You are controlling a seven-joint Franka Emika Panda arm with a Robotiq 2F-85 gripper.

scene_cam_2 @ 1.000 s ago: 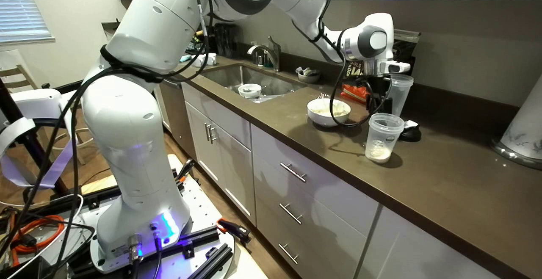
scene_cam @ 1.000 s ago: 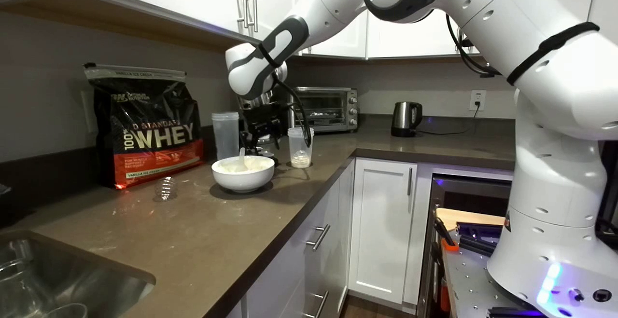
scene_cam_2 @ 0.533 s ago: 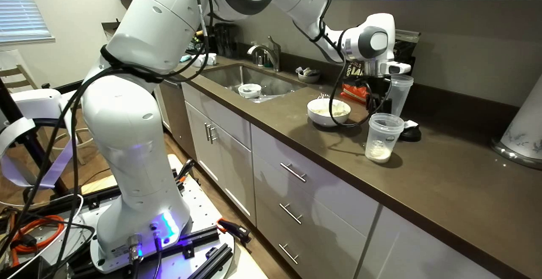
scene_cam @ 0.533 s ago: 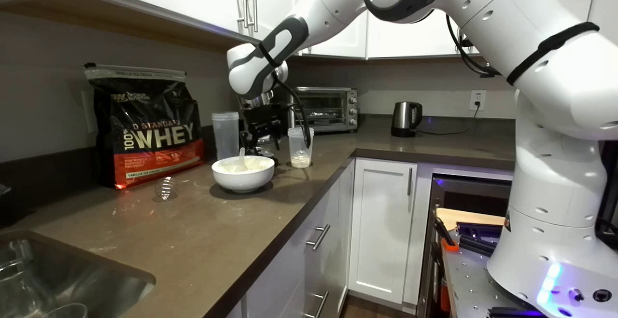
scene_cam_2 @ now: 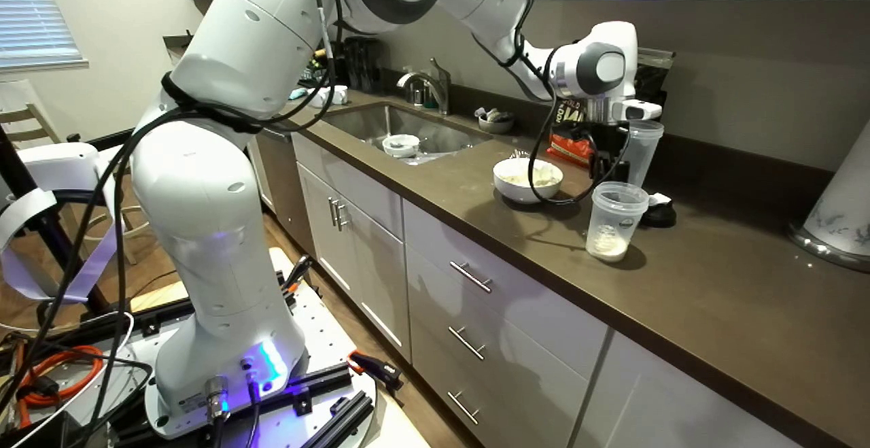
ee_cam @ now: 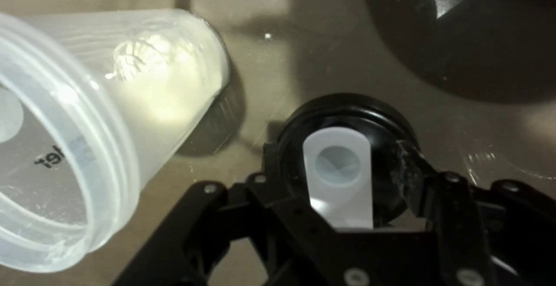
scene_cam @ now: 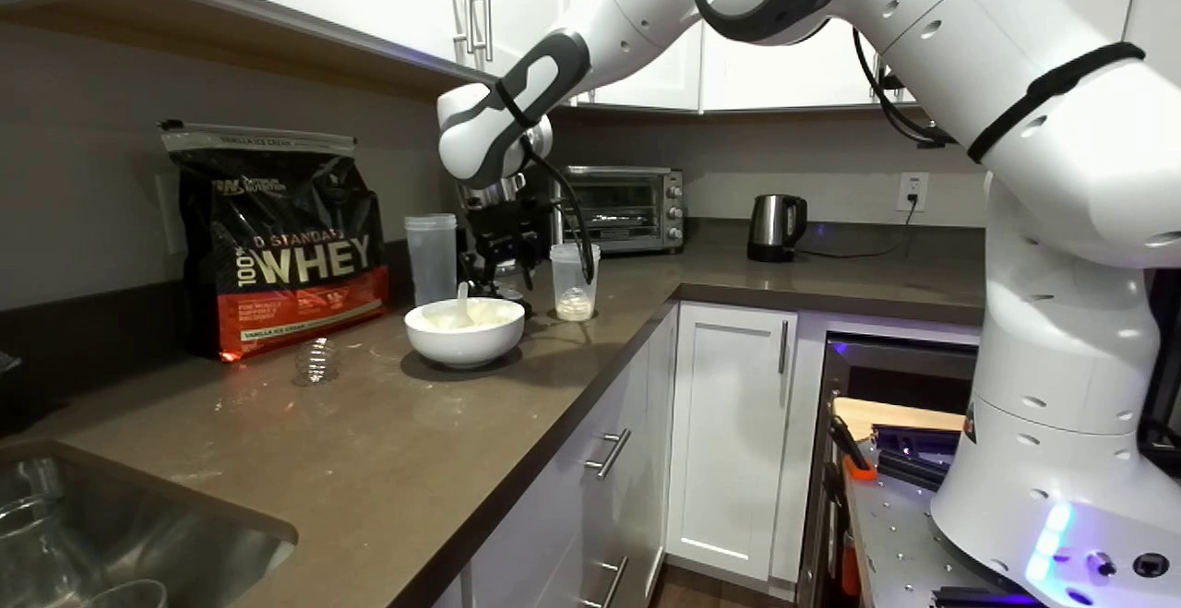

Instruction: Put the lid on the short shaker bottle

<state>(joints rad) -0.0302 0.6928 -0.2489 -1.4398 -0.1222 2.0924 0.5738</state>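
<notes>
Lid (ee_cam: pixel 343 173) appears to lie on counter (scene_cam: pixel 387 442), just beside uncapped short shaker bottle (scene_cam_2: pixel 617 222), probably for a brief transfer | gripper (ee_cam: pixel 336 156) spread, straddling the lid, presumably to clasp opposite edges | contact unclear

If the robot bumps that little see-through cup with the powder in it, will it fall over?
Maybe! A bump up high might tip the short shaker bottle, since it is taller than wide and narrows downward. The pale powder lying low inside probably steadies it a little, but could spill because the top is open.
</notes>
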